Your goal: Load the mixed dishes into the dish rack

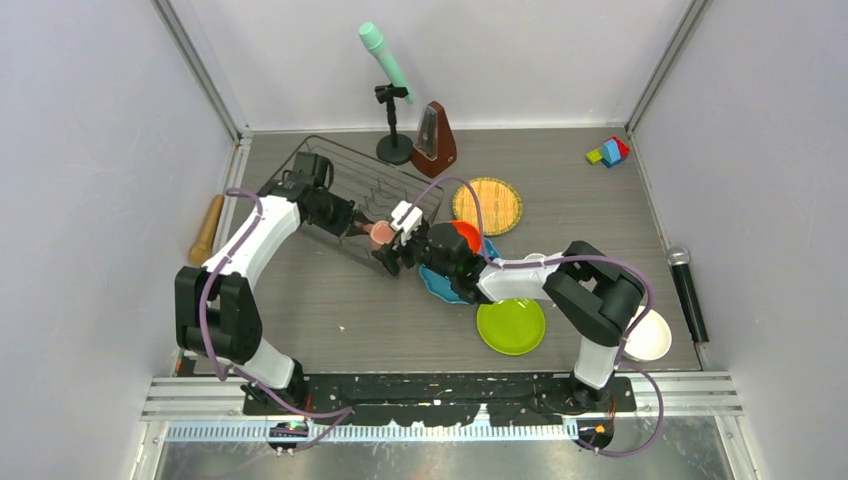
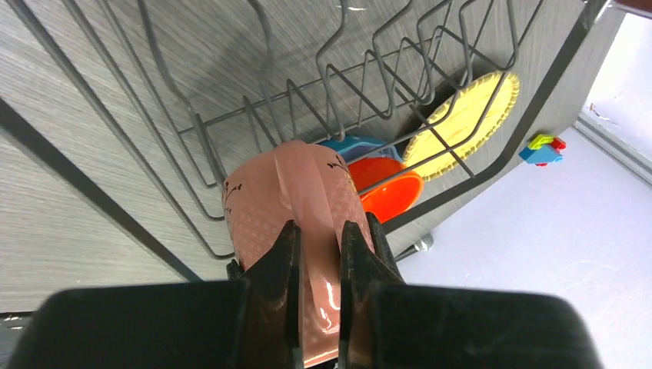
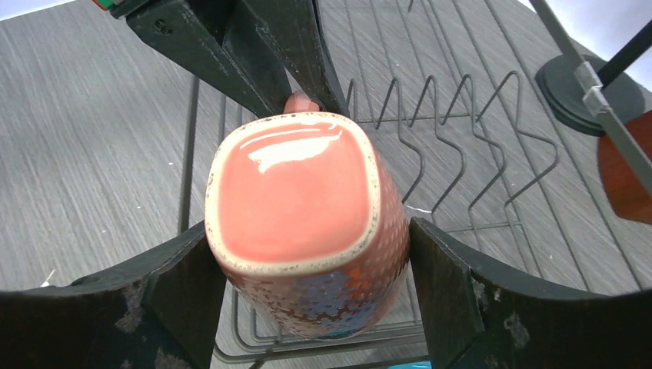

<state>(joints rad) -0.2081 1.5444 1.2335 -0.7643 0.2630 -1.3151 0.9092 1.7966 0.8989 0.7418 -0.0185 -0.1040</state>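
The pinkish-tan mug (image 1: 381,233) hangs between both grippers over the near right corner of the dish rack (image 1: 330,155). My left gripper (image 2: 319,227) is shut on the mug's handle (image 2: 315,200). My right gripper (image 3: 307,231) is shut on the mug's body (image 3: 300,200), a finger against each side. The orange bowl (image 1: 466,236) sits on the blue dotted plate (image 1: 440,285) under my right arm. The yellow woven plate (image 1: 487,205), lime-green plate (image 1: 511,326) and white bowl (image 1: 650,335) lie to the right. The small grey mug is out of view.
A brown metronome (image 1: 435,140) and a microphone stand (image 1: 392,110) stand behind the rack. Toy blocks (image 1: 608,152) lie at the back right, a black microphone (image 1: 688,295) at the right edge, and a wooden handle (image 1: 207,230) at the left wall.
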